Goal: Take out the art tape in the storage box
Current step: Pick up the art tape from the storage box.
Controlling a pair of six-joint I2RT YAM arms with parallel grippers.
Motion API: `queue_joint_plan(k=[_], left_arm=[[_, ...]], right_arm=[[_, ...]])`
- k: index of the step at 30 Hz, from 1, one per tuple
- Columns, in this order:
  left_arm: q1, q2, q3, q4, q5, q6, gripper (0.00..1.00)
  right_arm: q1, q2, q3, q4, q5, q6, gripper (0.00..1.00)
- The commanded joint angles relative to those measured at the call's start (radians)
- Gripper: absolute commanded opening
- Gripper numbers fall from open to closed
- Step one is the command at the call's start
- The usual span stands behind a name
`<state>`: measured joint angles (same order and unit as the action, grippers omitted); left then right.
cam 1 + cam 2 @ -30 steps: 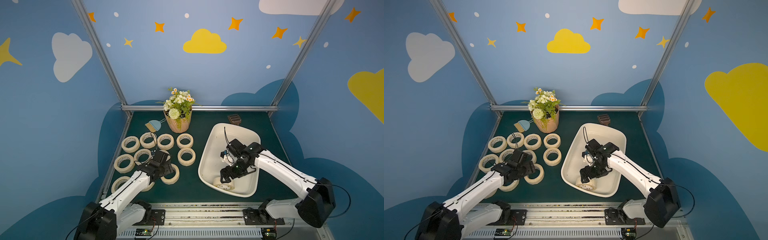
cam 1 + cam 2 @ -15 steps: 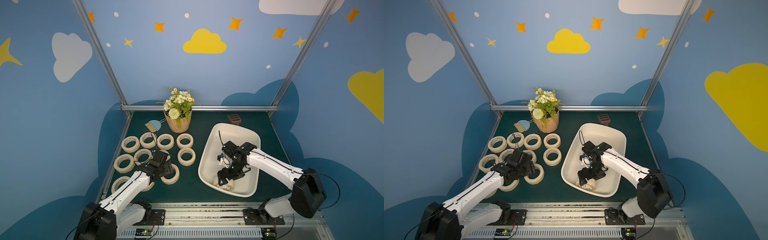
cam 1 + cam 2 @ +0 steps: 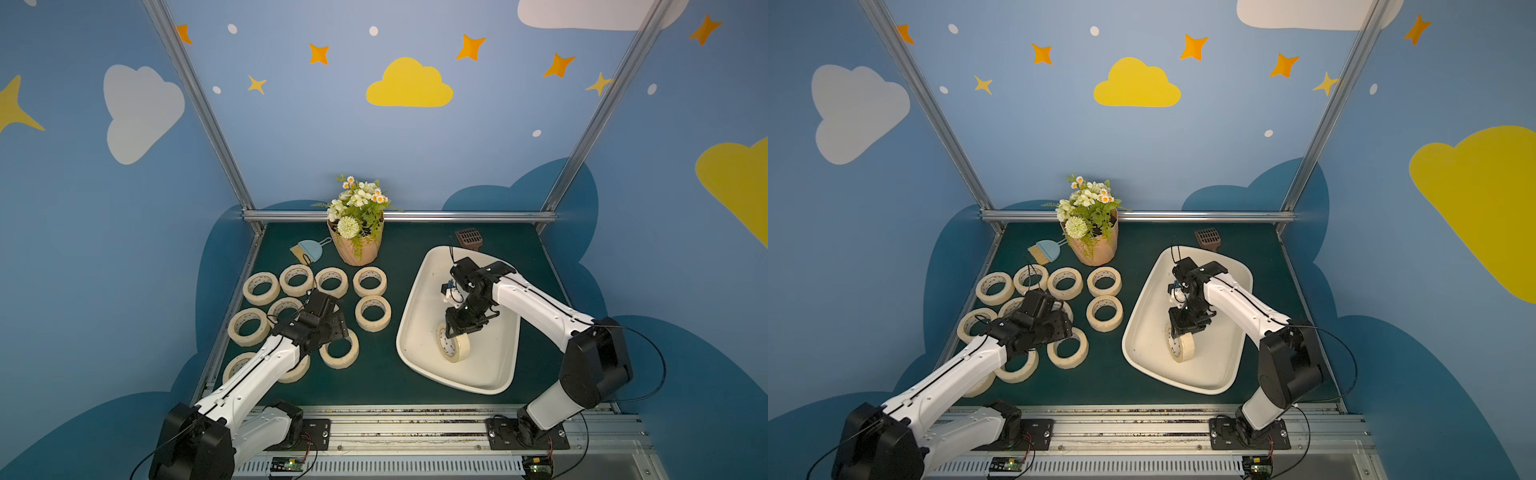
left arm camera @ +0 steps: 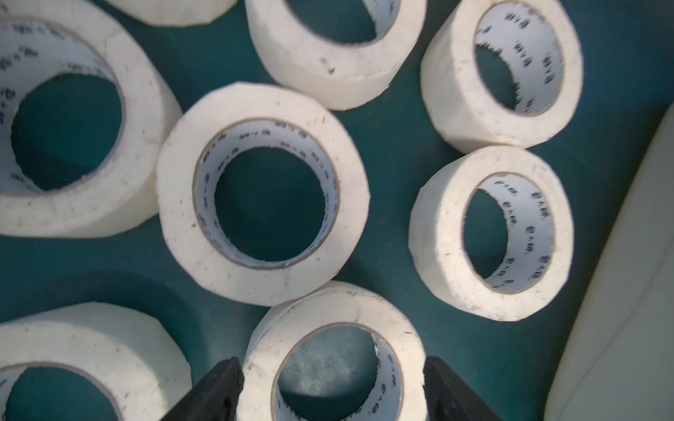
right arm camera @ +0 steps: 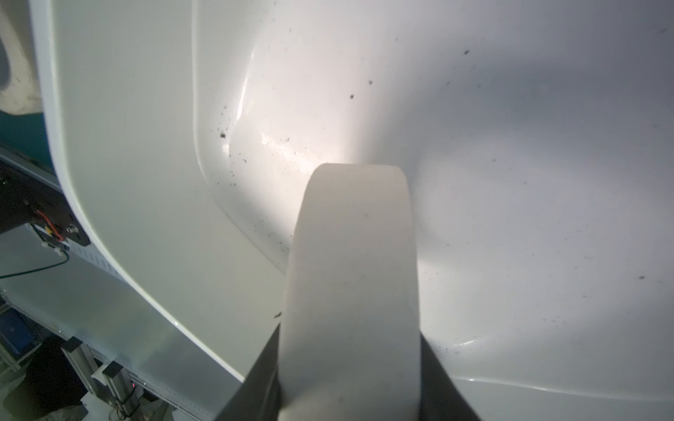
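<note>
- The dark green table mat (image 3: 386,386) carried everything you were working with.
- The big shallow off-white plastic storage box (image 3: 494,365) sat skewed on the right half of the mat, with just one roll inside it.
- Your right gripper (image 3: 455,334) reached down into the storage box, fingers clamped on the two flat faces of a cream masking-tape roll (image 5: 350,273). That roll stood on edge in the near half of the box. I honestly couldn't tell if it had cleared the floor.
- Your left gripper (image 4: 330,364) hung over the left of the mat, jaws spread wide to either side of one flat-lying roll (image 4: 262,364). I couldn't tell whether the fingers touched it.
- A tan ribbed flowerpot (image 3: 357,251) with white and orange flowers stood at the back, by the rail.
- The loose rolls (image 3: 373,313) lay flat left of the box, packed close, a few partly under your left arm.
- A light blue dustpan with brush (image 3: 307,251) lay just left of the pot.
- A small brown grated piece (image 3: 469,237) sat behind the box's far rim.
</note>
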<state>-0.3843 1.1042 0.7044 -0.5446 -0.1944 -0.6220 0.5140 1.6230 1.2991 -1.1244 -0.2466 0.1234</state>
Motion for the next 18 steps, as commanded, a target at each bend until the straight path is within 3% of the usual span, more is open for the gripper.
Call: queue_joint_plan(k=[1, 7, 10, 13, 18], left_arm=[[-0.014, 0.034, 0.057, 0.004, 0.024, 0.063, 0.83], [-0.133, 0.129, 0.204, 0.11, 0.119, 0.162, 0.85], [-0.203, 0.179, 0.235, 0.27, 0.259, 0.24, 0.85], [-0.235, 0.222, 0.225, 0.451, 0.37, 0.236, 0.89], [-0.261, 0.309, 0.274, 0.517, 0.411, 0.243, 0.92]], right_arm=[[-0.06, 0.04, 0.086, -0.024, 0.027, -0.014, 0.0], [-0.102, 0.097, 0.275, -0.042, -0.046, 0.002, 0.0], [-0.105, 0.112, 0.349, -0.043, -0.222, 0.008, 0.0], [-0.091, 0.111, 0.38, -0.018, -0.35, 0.022, 0.0], [-0.052, 0.103, 0.4, -0.013, -0.436, 0.019, 0.0]])
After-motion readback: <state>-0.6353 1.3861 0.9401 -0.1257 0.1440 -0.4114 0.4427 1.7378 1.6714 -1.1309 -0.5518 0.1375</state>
